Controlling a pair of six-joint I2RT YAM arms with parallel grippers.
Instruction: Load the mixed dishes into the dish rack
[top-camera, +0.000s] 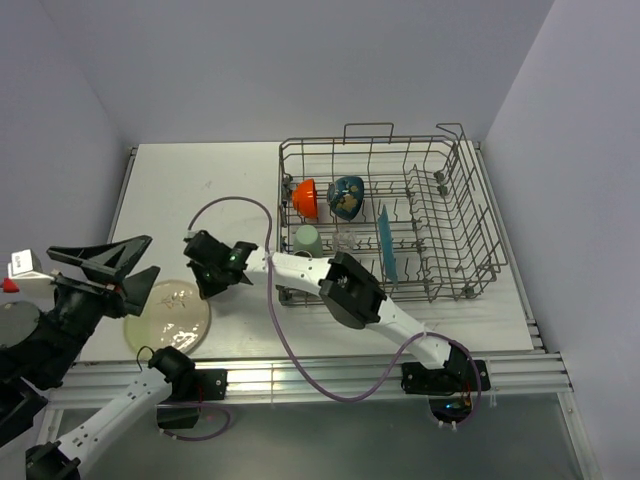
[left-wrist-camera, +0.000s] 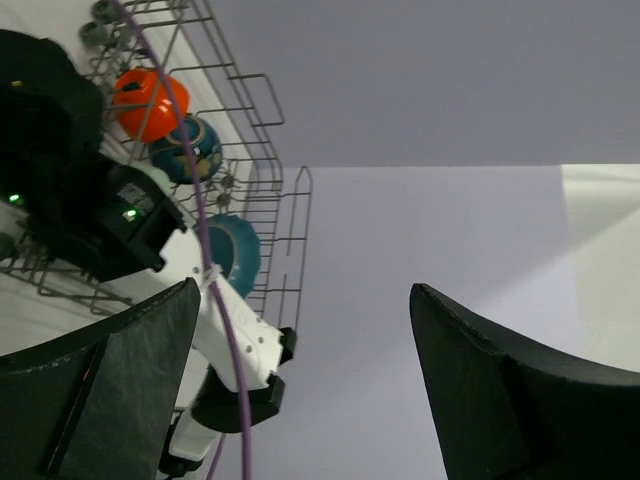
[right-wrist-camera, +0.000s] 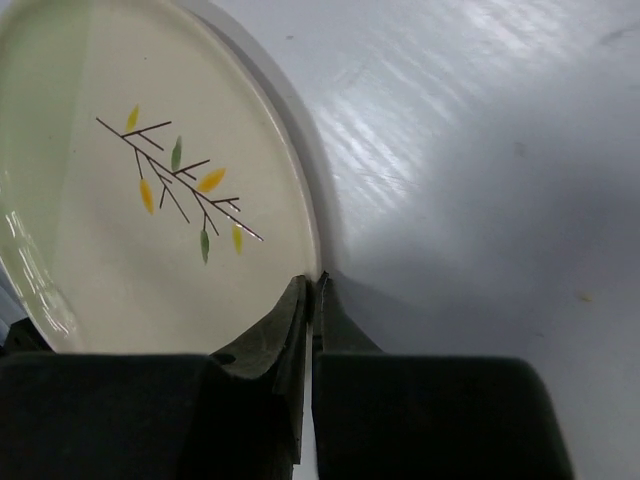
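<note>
The cream plate (top-camera: 165, 312) with a leaf sprig (right-wrist-camera: 150, 210) lies at the table's near left. My right gripper (top-camera: 207, 283) (right-wrist-camera: 316, 285) is shut on its right rim, one finger over the plate and one outside it. My left gripper (top-camera: 118, 272) (left-wrist-camera: 305, 380) is open and empty, held in the air left of the plate. The dish rack (top-camera: 440, 215) (left-wrist-camera: 270, 190) holds the orange bowl (top-camera: 305, 197) (left-wrist-camera: 148, 102), the blue bowl (top-camera: 346, 196) (left-wrist-camera: 188, 150), the pale green mug (top-camera: 308, 240), the clear glass (top-camera: 345, 240) and the upright teal plate (top-camera: 387, 243) (left-wrist-camera: 235, 255). The dark brown mug is out of view.
My right arm (top-camera: 350, 288) stretches across the front of the rack, with a purple cable (top-camera: 235, 203) looping over the table. Grey walls close in the left, back and right. A metal rail (top-camera: 300, 375) runs along the near edge.
</note>
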